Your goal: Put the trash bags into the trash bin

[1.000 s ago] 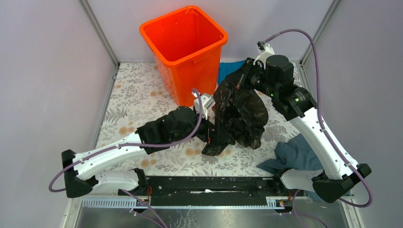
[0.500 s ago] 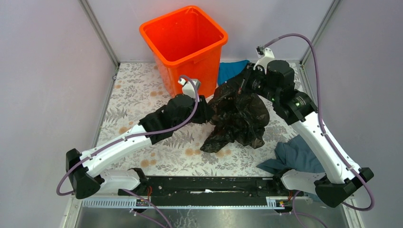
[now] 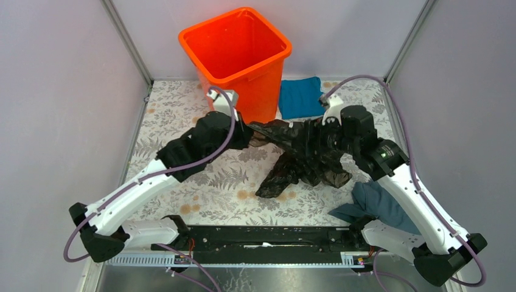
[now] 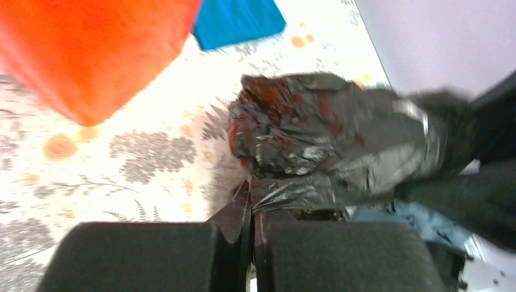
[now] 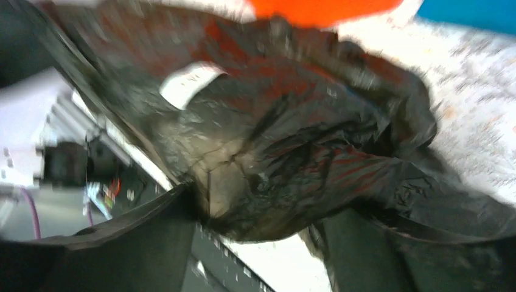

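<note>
1. Nearest the arm bases, a crumpled grey-blue cloth (image 3: 377, 201) lies on the floral-patterned desk (image 3: 170, 115) beside the right arm. It is no part of the job.
2. Further in, the large, thin, glossy black plastic trash bag (image 3: 304, 161) is strung across mid-desk between the two arms. Its lower folds trail down onto the desk towards the near edge. All of it is outside the bin, so the placing itself is not yet done.
3. The left hand (image 4: 251, 222) has its fingers pressed together on a pinch of the film at the bag's left end, just in front of the bin's near wall. On that side the grasp looks made.
4. The right hand (image 5: 258, 210) has its fingers spread apart, with the bulk of the bag bunched in the gap. That view is blurred, so the film may be snagged on a finger; it does not look gripped.
5. Beyond them stands the tall, bright orange plastic trash bin (image 3: 255, 97), upright, with nothing draped over its rolled rim and nothing visible inside from above. What is left, as I judge it:
   - raising the bag clear of the rim;
   - feeding its whole length in;
   - letting go.
6. Farthest right, a bright blue cloth (image 3: 299, 97) lies flat beside the bin.
</note>
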{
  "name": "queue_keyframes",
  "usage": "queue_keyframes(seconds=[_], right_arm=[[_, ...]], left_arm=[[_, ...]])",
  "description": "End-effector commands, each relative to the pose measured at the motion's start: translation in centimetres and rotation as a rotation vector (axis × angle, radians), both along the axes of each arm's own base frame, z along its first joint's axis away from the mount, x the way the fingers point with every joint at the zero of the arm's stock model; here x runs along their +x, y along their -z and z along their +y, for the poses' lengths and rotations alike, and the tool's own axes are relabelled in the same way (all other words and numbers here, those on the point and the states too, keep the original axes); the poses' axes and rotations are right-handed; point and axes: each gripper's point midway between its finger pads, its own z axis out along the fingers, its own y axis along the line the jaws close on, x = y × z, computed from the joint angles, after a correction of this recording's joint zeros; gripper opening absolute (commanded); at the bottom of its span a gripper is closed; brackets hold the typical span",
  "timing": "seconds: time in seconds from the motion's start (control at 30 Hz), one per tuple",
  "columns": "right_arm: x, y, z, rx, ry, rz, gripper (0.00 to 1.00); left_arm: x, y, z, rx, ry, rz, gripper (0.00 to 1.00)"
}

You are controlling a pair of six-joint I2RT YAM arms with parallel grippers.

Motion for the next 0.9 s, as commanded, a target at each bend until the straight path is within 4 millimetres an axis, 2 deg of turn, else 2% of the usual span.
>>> queue_keyframes(seconds=[0.0,0.03,0.1,0.17,0.23,0.33,0.43,0.47,0.5,0.57,0.7,0.77,0.87], right_arm=[[-5.3,3.4,0.3,-0.075,-0.272,0.084,0.83],[-5.8,4.1,-0.4,-0.114,-0.274,0.098,0.87],[-5.6,5.0,-2.1,-0.199,-0.219,0.107,0.93],[-5.5,5.0,-3.0,-0.233,-0.177,0.109,0.95],[-5.5,4.4,-3.0,-0.216,-0.165,0.100,0.97],[-5.1,3.7,-2.6,-0.174,-0.149,0.078,1.00],[-4.0,4.8,-1.9,-0.165,-0.130,0.086,1.00],[-3.1,5.5,-1.8,-0.167,-0.113,0.073,1.00],[-1.2,5.5,-1.3,-0.132,-0.061,0.008,1.00],[1.7,7.1,-1.4,-0.067,0.075,-0.070,1.00],[5.6,8.3,-2.0,0.068,0.259,-0.159,1.00],[7.6,9.1,-2.1,0.154,0.270,-0.076,1.00],[9.9,11.1,-1.8,0.384,0.205,0.183,1.00]], left_arm=[[1.2,-3.8,6.1,0.044,-0.231,-0.083,0.00],[1.6,-3.7,7.7,0.055,-0.307,-0.092,0.00],[1.6,-3.3,9.4,0.059,-0.352,-0.095,0.00],[1.5,-2.8,10.5,0.067,-0.361,-0.091,0.00],[1.1,-3.0,11.2,0.072,-0.356,-0.092,0.00],[0.4,-4.2,11.6,0.085,-0.309,-0.121,0.00],[-0.4,-5.7,11.9,0.090,-0.271,-0.141,0.00],[-0.6,-6.2,11.9,0.084,-0.264,-0.144,0.00],[-0.7,-6.4,12.0,0.075,-0.268,-0.142,0.00],[-0.9,-6.5,12.0,0.060,-0.270,-0.136,0.00],[-1.5,-6.2,11.7,0.039,-0.245,-0.120,0.00],[-1.7,-6.2,11.8,0.027,-0.240,-0.122,0.00],[-2.0,-6.1,11.9,0.032,-0.230,-0.123,0.00]])
